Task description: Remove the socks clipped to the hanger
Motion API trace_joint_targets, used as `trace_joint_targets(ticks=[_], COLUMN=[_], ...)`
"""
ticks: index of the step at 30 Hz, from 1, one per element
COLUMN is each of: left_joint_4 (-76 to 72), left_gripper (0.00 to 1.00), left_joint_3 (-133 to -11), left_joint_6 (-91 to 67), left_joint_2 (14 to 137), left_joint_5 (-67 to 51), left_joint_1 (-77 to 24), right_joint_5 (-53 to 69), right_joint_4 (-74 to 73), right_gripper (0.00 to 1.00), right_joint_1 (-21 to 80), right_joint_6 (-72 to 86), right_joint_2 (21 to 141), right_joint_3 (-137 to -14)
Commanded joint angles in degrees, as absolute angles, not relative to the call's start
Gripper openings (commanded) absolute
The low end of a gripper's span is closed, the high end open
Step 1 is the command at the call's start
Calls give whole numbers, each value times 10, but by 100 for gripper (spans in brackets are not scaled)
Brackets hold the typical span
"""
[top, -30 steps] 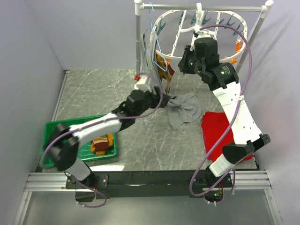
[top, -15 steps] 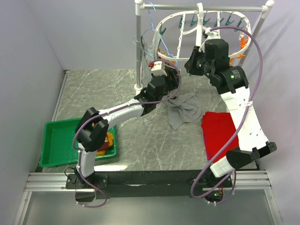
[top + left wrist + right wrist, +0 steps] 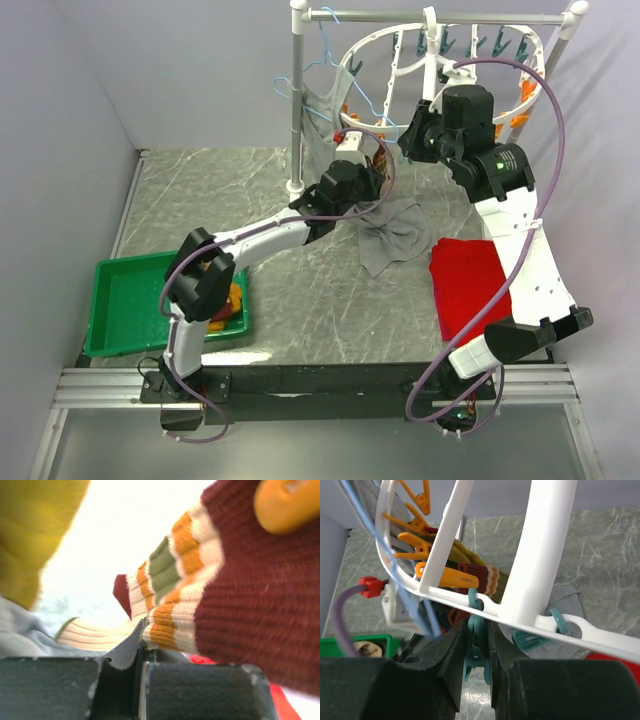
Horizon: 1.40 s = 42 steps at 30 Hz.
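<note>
The white round hanger (image 3: 372,45) hangs from the rack's top rail, with orange and teal clips on its rim. An orange clip (image 3: 451,580) holds a maroon sock (image 3: 250,610) with orange, white and green stripes, next to a mustard sock (image 3: 30,530). My left gripper (image 3: 362,160) reaches up under the ring. Its jaws (image 3: 142,645) are shut on the striped sock's lower edge. My right gripper (image 3: 412,130) sits at the ring's near side, shut (image 3: 477,640) on a teal clip (image 3: 479,652) hanging from the rim (image 3: 470,600).
A grey cloth (image 3: 395,232) and a red cloth (image 3: 468,280) lie on the table under the hanger. A green tray (image 3: 120,290) at the left front holds socks (image 3: 222,305). A blue wire hanger (image 3: 325,70) with a grey top hangs by the rack post (image 3: 297,110).
My left arm moved further in under the hanger, and its gripper shut on the striped sock. The right gripper and the ring shifted slightly right.
</note>
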State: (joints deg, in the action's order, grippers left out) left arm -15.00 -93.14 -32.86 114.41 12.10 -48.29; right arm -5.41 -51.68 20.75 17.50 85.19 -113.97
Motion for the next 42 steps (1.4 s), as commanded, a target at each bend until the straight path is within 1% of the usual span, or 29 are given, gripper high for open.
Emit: trace_joint_targets(ticks=[1, 4, 6, 7, 9, 10, 13, 21, 24, 28, 35, 39, 42], left_joint_4=[-149, -130, -124, -125, -119, -117, -117, -149, -149, -145, -134, -131, -127], left_gripper=[1, 1, 1, 1, 1, 1, 1, 1, 1, 1, 1, 1, 1], left_joint_3=[-912, -896, -882, -879, -874, -874, -867, -828, -820, -816, -814, -820, -824], left_joint_6=[-371, -397, -410, -418, -430, -441, -464, -502, -504, -505, -508, -514, -512], left_joint_2=[1055, 1031, 1016, 1012, 1002, 1000, 994, 974, 968, 961, 953, 955, 957], left_joint_5=[11, -17, -32, -46, -59, -69, -90, -139, -145, -144, -139, -140, -139], left_joint_1=[-489, -489, -490, -489, -489, -489, -490, -493, -495, -496, -498, -504, -508], right_joint_5=[-32, -25, -19, -18, -6, -2, 19, 47, 80, 94, 121, 106, 92], right_joint_4=[-549, -572, -577, -581, -584, -588, -593, -626, -609, -575, -533, -539, -538], right_gripper=[27, 35, 37, 41, 46, 52, 57, 59, 59, 63, 62, 59, 58], right_joint_1=[193, 189, 186, 185, 185, 185, 185, 185, 190, 193, 196, 210, 217], right_joint_6=[164, 163, 163, 162, 163, 166, 168, 156, 138, 135, 153, 150, 149], right_joint_2=[824, 835, 833, 831, 827, 824, 816, 799, 790, 796, 834, 869, 882], right_joint_3=[-1145, -1162, -1163, -1164, -1165, -1165, -1165, -1190, -1165, -1145, -1160, -1191, -1202])
